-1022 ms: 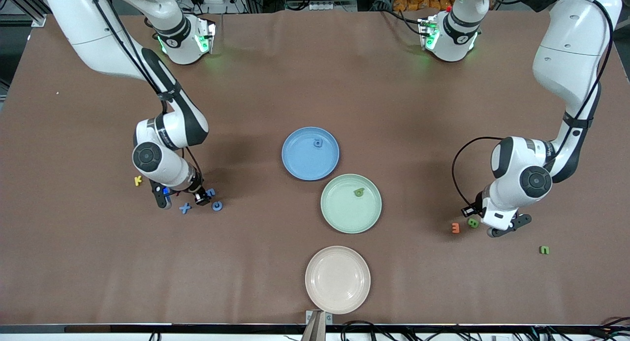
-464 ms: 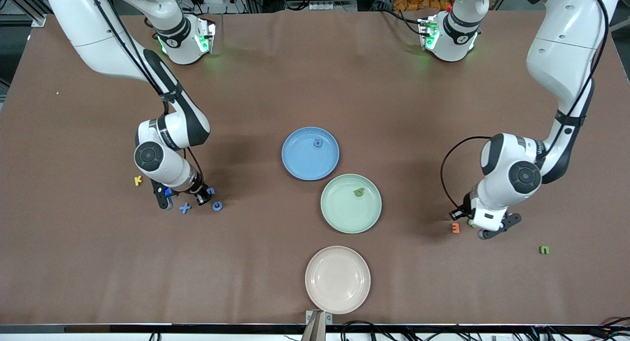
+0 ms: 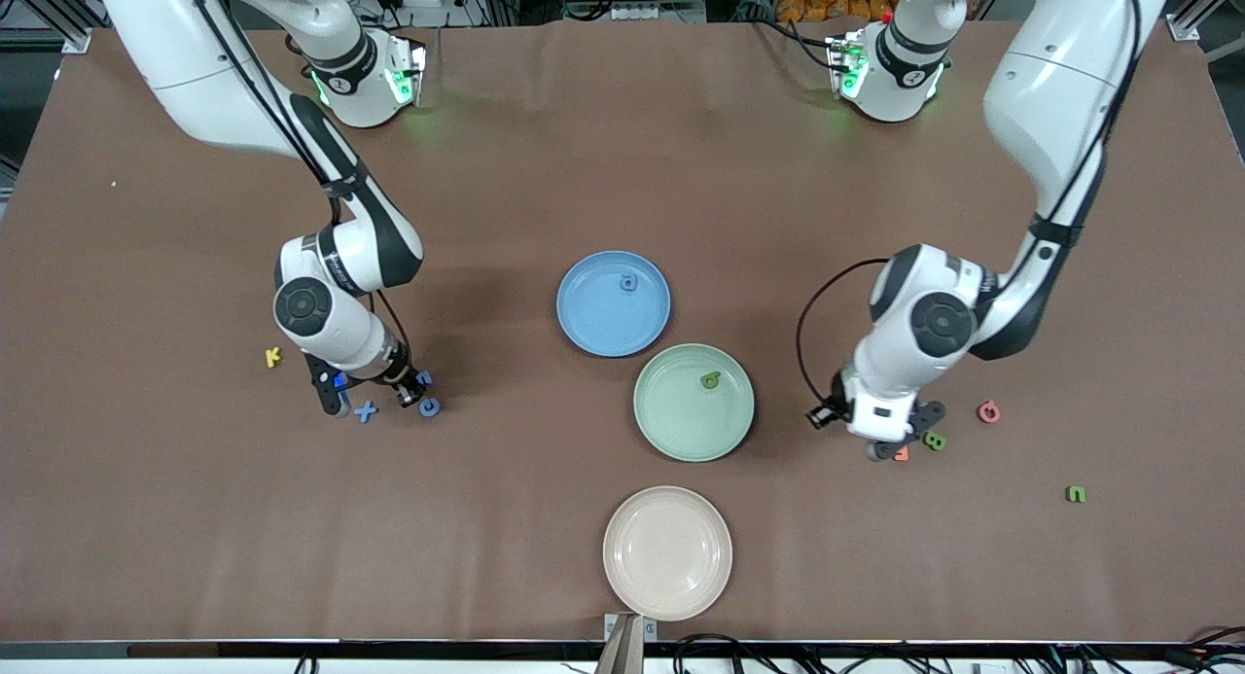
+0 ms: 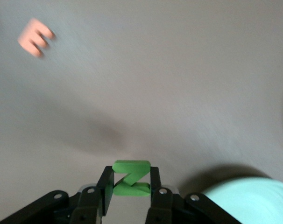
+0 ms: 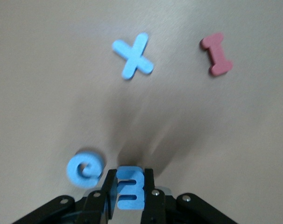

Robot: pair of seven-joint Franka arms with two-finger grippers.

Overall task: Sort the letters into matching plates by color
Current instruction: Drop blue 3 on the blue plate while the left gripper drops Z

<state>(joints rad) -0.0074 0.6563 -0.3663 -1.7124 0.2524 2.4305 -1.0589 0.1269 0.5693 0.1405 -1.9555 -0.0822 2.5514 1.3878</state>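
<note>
Claws (image 4: 130, 189) (image 5: 130, 191) clamp green Z (image 4: 130, 178), blue 3 (image 5: 130, 188).

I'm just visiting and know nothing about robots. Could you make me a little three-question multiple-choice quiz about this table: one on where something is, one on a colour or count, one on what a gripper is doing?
1. Where is the beige plate compared with the other plates?
A. nearest the front camera
B. farthest from it
C. between them

2. What colour is the piece in the left gripper?
A. red
B. green
C. yellow

3. What is the right gripper doing?
A. standing open
B. shut on nothing
C. shut on a blue letter

Answers: 1 A, it lies lowest in the front view. 2 B, the left wrist view shows a green Z between the fingers. 3 C, the right wrist view shows the fingers clamping it.
</note>
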